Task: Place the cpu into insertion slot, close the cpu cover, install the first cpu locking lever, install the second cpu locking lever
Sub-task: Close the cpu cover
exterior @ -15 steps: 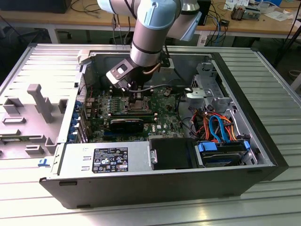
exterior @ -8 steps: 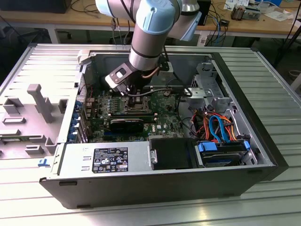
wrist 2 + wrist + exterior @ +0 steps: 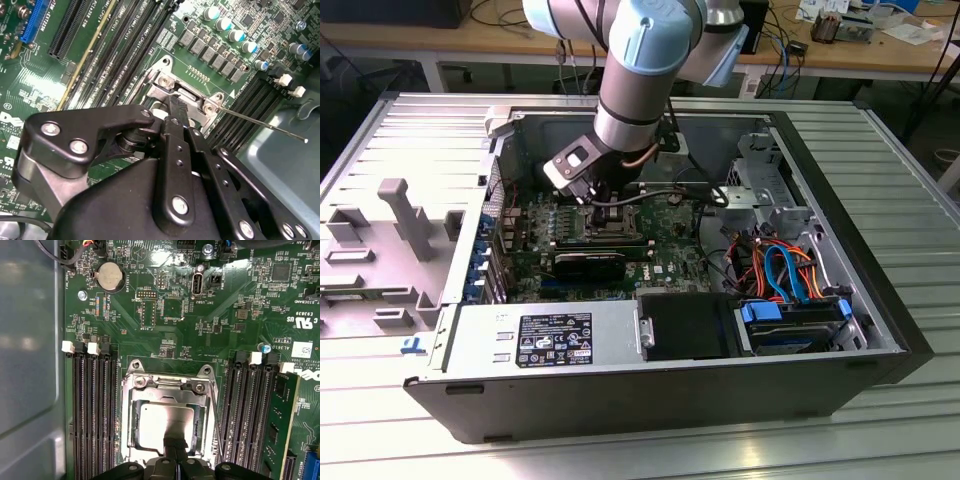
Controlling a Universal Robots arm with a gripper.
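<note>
Grey ribbed metal table (image 3: 880,420), lab benches (image 3: 420,40) at 12 o'clock behind it in the exterior view. Open computer case (image 3: 620,405) lies flat and the arm (image 3: 630,90) reaches into it. Power supply (image 3: 540,340) sits at 6 o'clock of the insertion slot (image 3: 617,213), blue and orange cables (image 3: 780,265) at 3 o'clock.

First wrist view: cpu (image 3: 165,422) seated in the slot, cpu cover (image 3: 165,392) down flat around it. Gripper (image 3: 175,446) fingers are pressed together, tips at the cpu's edge, contact unclear.

Second wrist view: thin locking lever (image 3: 265,125) juts from the socket corner over the black memory slots (image 3: 250,100).
</note>
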